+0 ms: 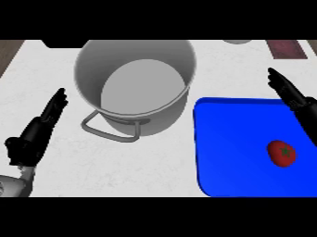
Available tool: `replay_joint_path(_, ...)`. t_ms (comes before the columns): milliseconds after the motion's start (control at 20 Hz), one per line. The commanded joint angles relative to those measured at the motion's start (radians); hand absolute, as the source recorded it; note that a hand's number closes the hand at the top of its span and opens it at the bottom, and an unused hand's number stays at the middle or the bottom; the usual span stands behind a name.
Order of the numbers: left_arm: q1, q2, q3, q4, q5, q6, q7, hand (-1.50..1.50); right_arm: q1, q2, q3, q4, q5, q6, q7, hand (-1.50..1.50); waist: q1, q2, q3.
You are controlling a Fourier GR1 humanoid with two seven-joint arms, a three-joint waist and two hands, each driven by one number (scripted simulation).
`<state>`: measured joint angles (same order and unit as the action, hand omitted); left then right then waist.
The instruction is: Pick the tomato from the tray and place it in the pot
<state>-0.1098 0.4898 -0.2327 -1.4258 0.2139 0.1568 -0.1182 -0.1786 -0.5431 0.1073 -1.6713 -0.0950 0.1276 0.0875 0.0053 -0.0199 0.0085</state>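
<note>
A red tomato (282, 153) with a green stem lies on the blue tray (237, 139), toward its right side. A tall grey pot (134, 85) with a wire handle stands left of the tray, tilted in view and hollow inside. My right hand (305, 109) hovers edge-on over the tray's right rim, fingers straight and pointing away, just above and right of the tomato without touching it. My left hand (34, 132) is at the left of the counter, fingers straight, well apart from the pot.
The white counter (120, 166) spreads around the pot and tray. A dark red rectangle (286, 48) lies at the far right corner, a pale round object (237, 41) beside it, and a black object (62, 43) at the far left.
</note>
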Motion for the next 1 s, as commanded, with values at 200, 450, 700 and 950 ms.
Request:
replay_joint_path(200, 0.044, -0.119, -0.067, -0.109, 0.151, -0.084, 0.182, 0.00, -0.001, -0.042, -0.210, 0.283, -0.038, 0.044, -0.307, -1.50, 0.010, 0.027, -0.004)
replay_joint_path(450, 0.051, -0.181, -0.120, -0.108, 0.192, -0.106, 0.210, 0.00, 0.097, -0.135, -0.140, 0.484, 0.322, -0.198, -0.126, -1.50, 0.022, 0.040, -0.005)
replay_joint_path(700, 0.034, -0.194, -0.088, -0.155, 0.219, -0.085, 0.302, 0.00, 0.044, -0.159, -0.062, 0.519, 0.422, -0.142, -0.225, -1.50, 0.001, 0.021, -0.008)
replay_joint_path(950, 0.045, -0.188, -0.066, -0.162, 0.206, -0.086, 0.325, 0.00, 0.094, -0.257, -0.062, 0.191, 0.403, 0.008, 0.023, -1.50, -0.019, 0.015, -0.010)
